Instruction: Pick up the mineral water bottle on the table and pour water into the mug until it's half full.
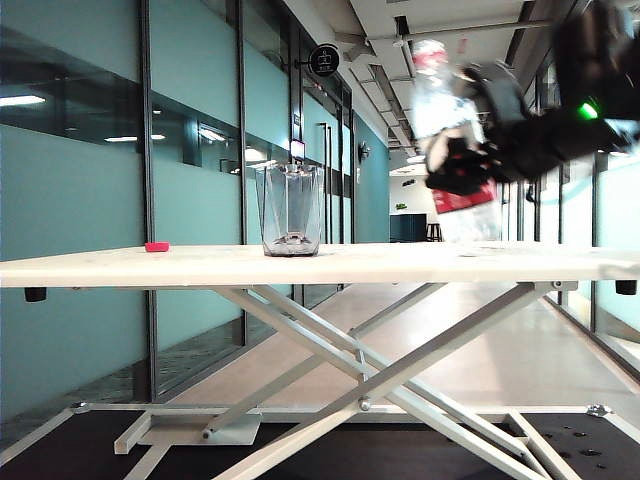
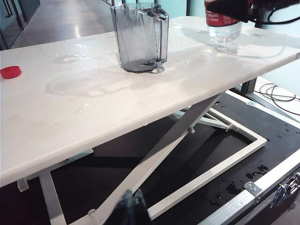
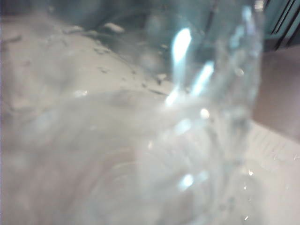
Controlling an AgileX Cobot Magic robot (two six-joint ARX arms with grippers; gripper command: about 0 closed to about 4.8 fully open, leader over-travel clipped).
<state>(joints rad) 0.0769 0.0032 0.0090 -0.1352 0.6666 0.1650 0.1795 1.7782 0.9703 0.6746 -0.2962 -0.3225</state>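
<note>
The mineral water bottle [image 1: 445, 130], upright, is clamped at its label by the right gripper [image 1: 462, 165], off the table [image 1: 300, 262], right of the mug [image 1: 290, 210]. Left gripper shut, empty.

White table [image 1: 200, 265]; grey mug [image 1: 290, 210]; red-labelled bottle [image 1: 455, 150].

office building corridor: teal glass partition walls [image 1: 90, 200], exposed ceiling ducts [image 1: 400, 40], polished floor [image 1: 500, 350].
</note>
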